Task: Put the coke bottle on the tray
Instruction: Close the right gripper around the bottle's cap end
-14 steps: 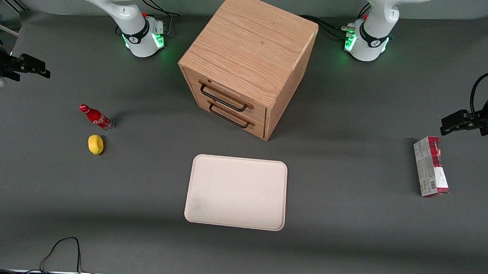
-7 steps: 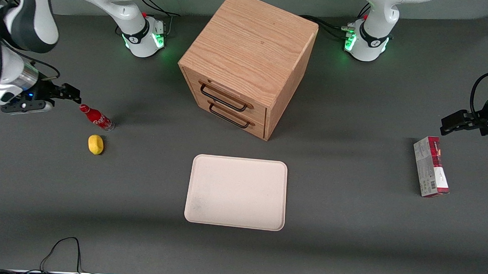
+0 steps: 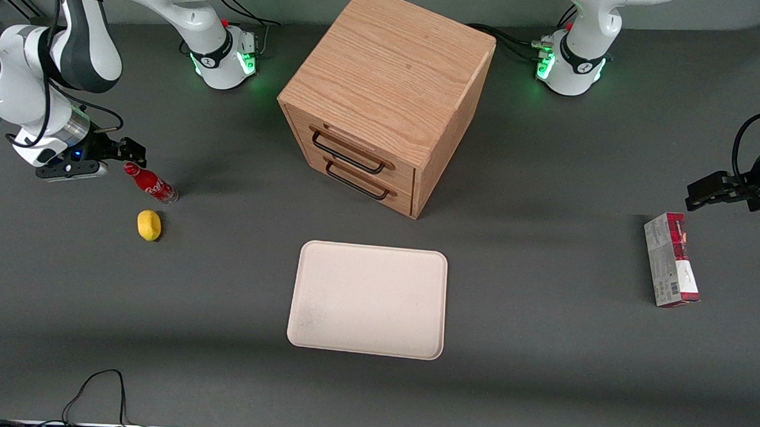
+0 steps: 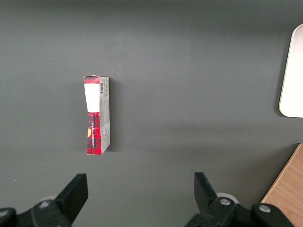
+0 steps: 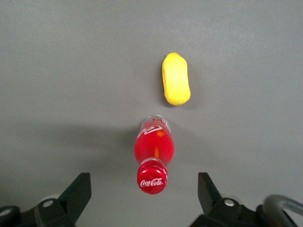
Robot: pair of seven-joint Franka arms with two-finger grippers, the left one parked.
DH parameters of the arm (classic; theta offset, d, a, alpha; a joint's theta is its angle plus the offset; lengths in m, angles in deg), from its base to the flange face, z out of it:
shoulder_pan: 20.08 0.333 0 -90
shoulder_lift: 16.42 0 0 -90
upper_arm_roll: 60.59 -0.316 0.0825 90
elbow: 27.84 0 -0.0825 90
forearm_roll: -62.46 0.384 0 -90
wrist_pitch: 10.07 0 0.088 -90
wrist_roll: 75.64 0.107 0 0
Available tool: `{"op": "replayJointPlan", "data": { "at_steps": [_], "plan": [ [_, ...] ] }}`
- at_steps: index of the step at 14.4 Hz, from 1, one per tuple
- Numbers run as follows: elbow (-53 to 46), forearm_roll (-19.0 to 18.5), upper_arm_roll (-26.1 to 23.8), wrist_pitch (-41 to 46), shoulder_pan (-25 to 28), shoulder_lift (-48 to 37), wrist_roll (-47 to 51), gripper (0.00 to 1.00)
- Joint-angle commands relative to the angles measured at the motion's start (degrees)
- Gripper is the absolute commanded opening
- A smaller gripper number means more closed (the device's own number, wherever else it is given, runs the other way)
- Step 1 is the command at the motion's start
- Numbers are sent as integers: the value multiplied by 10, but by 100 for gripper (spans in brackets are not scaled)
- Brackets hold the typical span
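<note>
Toward the working arm's end of the grey table (image 3: 539, 387), the small red coke bottle with red cap (image 3: 150, 183) stands upright on its clear base, well apart from the large cream rectangular tray (image 3: 368, 299). Just beside the bottle, nearer the front camera, lies a yellow lemon (image 3: 149, 224). Above the bottle's cap hovers the black two-finger gripper (image 5: 144, 196), spread wide and holding nothing. Farther from the front camera than the tray stands a wooden drawer cabinet (image 3: 385, 98).

Red coke bottle (image 3: 151, 185) with white script, yellow lemon (image 3: 149, 224), cream tray (image 3: 368, 299), black hand (image 3: 130, 154) above the bottle's cap, grey counter (image 3: 541, 349)
</note>
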Motion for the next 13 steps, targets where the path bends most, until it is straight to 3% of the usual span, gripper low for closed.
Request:
{"op": "replayJointPlan", "data": {
  "at_steps": [1, 13],
  "plan": [
    [24, -14, 13, -29, 2, -7, -10, 100],
    [40, -15, 29, -81, 8, 25, -15, 99]
  ]
}}
